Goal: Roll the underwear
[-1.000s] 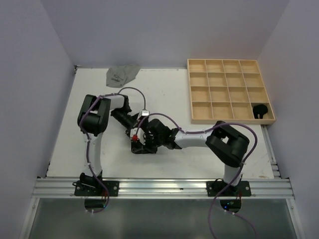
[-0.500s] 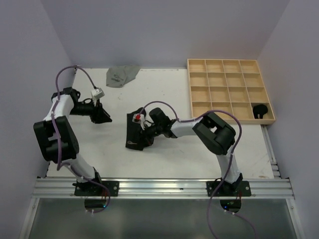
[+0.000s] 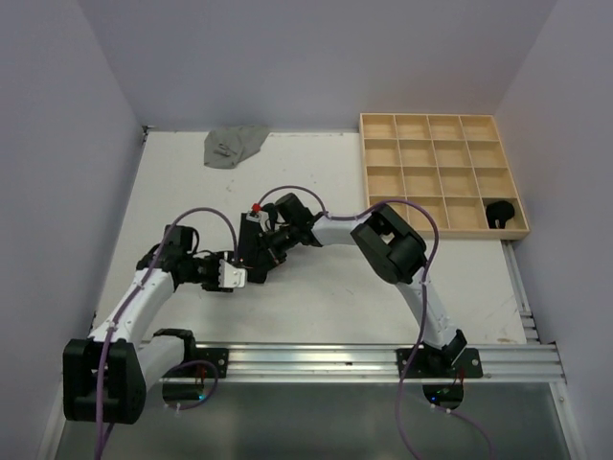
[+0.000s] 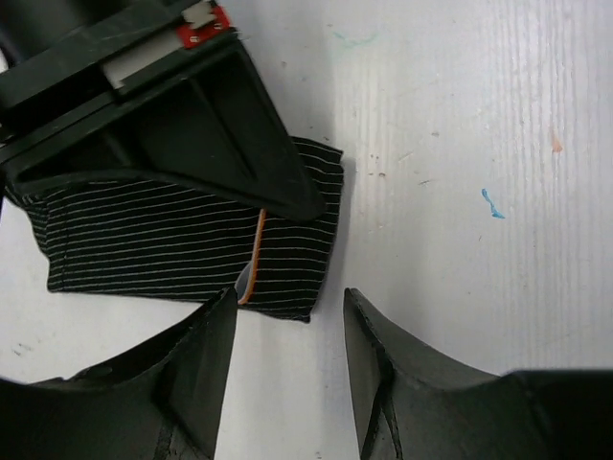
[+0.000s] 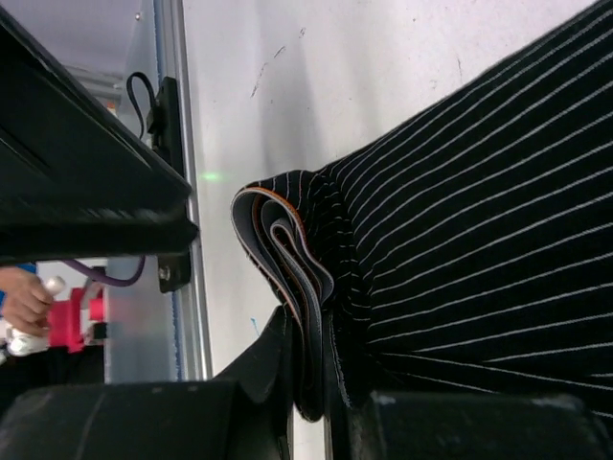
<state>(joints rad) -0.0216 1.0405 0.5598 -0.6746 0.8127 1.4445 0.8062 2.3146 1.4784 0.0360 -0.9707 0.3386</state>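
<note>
From the top camera you see the right arm stretched left across the white surface (image 3: 326,163). Its right gripper (image 3: 255,245) is down on a piece of black striped underwear (image 3: 261,264) in soft cloth, near the middle of the surface. The left gripper (image 3: 245,278) sits low just beside it on the near side. A crumpled plain grey cloth underwear (image 3: 233,146) lies at the far edge, well apart. A pale wooden grid tray (image 3: 442,117) sits at the far right, with a black underwear bundle (image 3: 500,213) in its near right corner compartment. In your left wrist view, the left gripper's 2 fingers (image 4: 192,374) stand apart with nothing clamped, their tips at the near edge of the striped underwear. It lies folded flat on the surface, and a thin orange-edged seam (image 4: 255,264) crosses it. The right gripper's black body bears down on its far part. In your right wrist view, the right gripper's 2 fingers (image 5: 460,426) are closed on a folded edge of the striped underwear. Several layers of grey, orange-trimmed band (image 5: 287,244) curl out just beyond the tips. The rest of the cloth spreads to the right, and a silver metal rail (image 5: 170,38) runs along the left.
</note>
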